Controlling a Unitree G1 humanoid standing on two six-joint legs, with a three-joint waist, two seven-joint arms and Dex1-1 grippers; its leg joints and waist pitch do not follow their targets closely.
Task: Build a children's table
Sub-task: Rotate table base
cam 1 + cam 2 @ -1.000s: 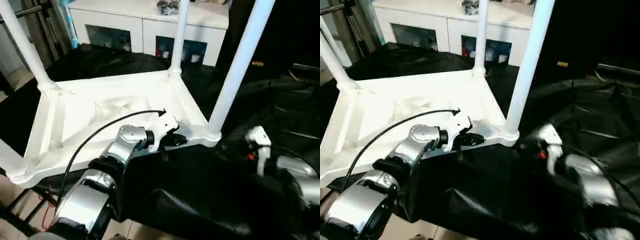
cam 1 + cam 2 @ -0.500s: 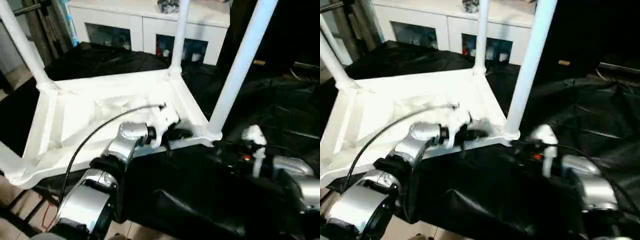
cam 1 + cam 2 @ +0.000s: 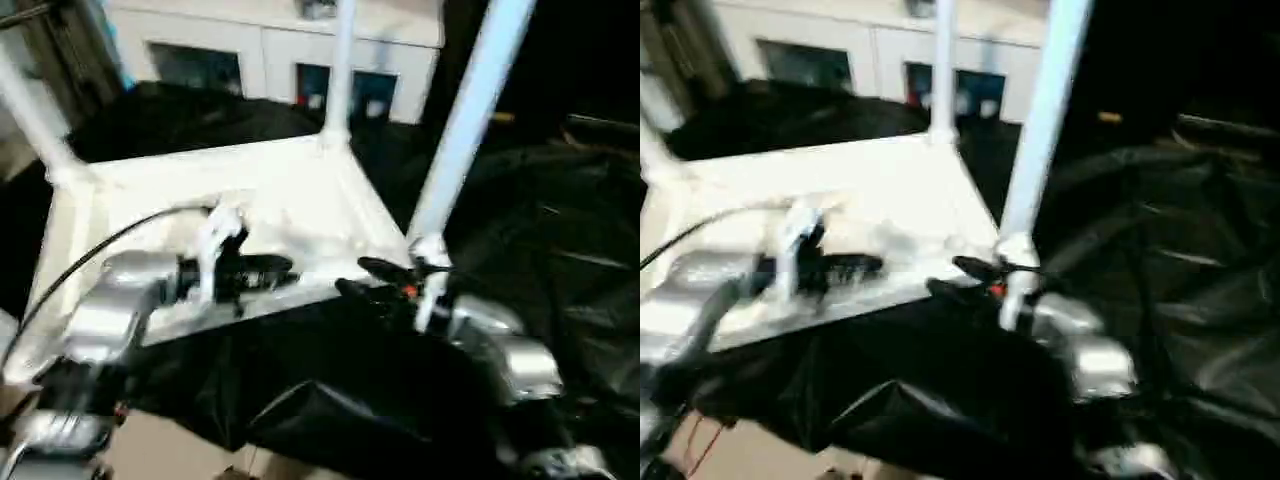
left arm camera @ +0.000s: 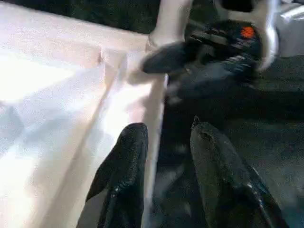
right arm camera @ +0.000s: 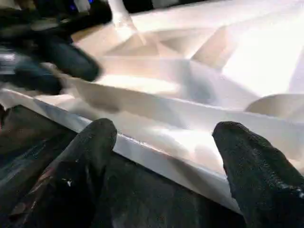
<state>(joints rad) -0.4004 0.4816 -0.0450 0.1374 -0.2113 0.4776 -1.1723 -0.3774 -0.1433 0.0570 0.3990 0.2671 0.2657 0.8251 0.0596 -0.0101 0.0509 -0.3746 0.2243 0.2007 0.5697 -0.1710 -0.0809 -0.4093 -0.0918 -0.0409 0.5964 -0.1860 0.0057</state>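
Both grippers are crowding one rim of the upturned children's table (image 3: 250, 190).

At nine o'clock the left gripper (image 3: 262, 270) is hanging part-open, gripping nothing; at three the right gripper (image 3: 375, 280) is gaping wide and empty beside the near leg (image 3: 465, 110), risking a knock or collision.

From my head cameras everything smears: the left tool (image 3: 262, 270) and its silver forearm streak sideways, and the white legs (image 3: 462, 120) lose their edges. The white cabinet (image 3: 270, 55) behind is soft too. The upturned table top (image 3: 300, 190) glares nearly blown out, while the black sheet (image 3: 540, 260) swallows detail and gives only faint grey sheen on its folds. In my left wrist feed the plastic washes to flat white, and the right tool (image 4: 209, 66) beyond is blurred. In my right wrist feed my own fingertips (image 5: 95, 142) sit out of focus, casting soft shadow on the rim.
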